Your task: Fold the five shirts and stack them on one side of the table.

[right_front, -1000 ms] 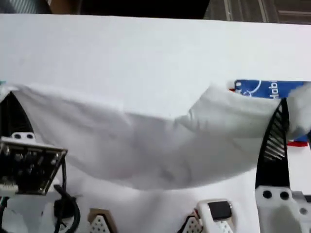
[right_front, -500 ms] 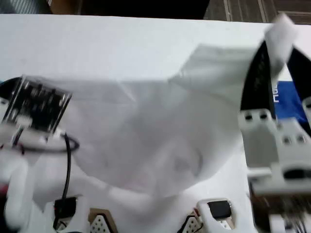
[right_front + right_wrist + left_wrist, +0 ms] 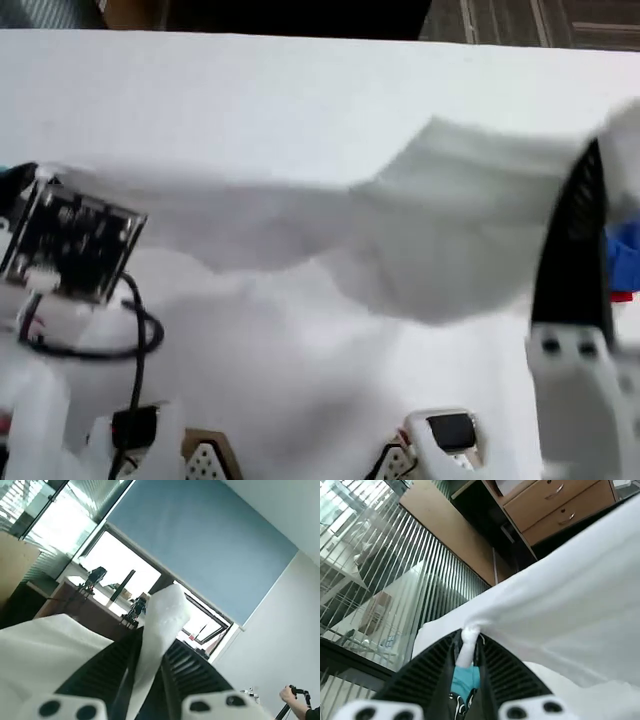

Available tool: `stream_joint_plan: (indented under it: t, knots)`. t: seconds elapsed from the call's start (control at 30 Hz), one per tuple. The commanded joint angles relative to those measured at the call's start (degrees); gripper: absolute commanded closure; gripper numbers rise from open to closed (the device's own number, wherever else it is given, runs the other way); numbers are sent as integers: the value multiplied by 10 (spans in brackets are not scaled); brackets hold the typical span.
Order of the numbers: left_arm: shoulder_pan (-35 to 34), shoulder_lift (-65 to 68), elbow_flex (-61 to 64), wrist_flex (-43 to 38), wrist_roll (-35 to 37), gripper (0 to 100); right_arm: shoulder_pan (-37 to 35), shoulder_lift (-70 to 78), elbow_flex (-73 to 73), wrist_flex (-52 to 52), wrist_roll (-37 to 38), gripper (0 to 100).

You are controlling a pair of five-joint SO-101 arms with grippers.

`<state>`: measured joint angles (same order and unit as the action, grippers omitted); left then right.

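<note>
A white shirt (image 3: 400, 240) hangs stretched across the table between both arms, lifted off the surface. In the left wrist view my left gripper (image 3: 468, 647) is shut on one corner of the white shirt (image 3: 570, 595). My right gripper (image 3: 150, 645) is shut on the other corner of the white shirt (image 3: 160, 615), a flap of cloth sticking up between its black fingers (image 3: 105, 665). In the high view the right arm's black finger (image 3: 575, 240) stands at the right edge and the left arm's circuit board (image 3: 70, 245) at the left.
The table (image 3: 250, 90) is covered in white. A blue shirt (image 3: 625, 255) peeks out at the right edge behind the right arm. A bit of teal cloth (image 3: 465, 677) shows below the left gripper. The arm bases (image 3: 440, 445) stand along the near edge.
Both grippers swung the held shirt up and toward the far side, then came back down; the cloth's lower edge now hangs higher than a second ago.
</note>
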<state>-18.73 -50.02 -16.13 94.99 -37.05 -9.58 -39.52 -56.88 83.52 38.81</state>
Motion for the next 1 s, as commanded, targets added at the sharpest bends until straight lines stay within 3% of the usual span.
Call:
stream_joint_plan:
  t: [0.0, 0.23, 0.37, 0.57, 0.97]
  knots:
    - [-6, 3, -51, 29, 6, 975, -4, 7, -50, 21, 5, 978]
    - [-6, 9, -67, 35, 4, 975, -5, 21, -43, 29, 1, 978]
    - [-4, 9, -7, -11, 4, 975, -7, 58, 37, 25, -1, 978]
    - [-4, 9, 160, -131, -1, 975, -43, 124, 161, -27, -1, 978]
    - [-30, 24, 407, -382, -65, 975, -29, 273, 469, -269, -1, 978]
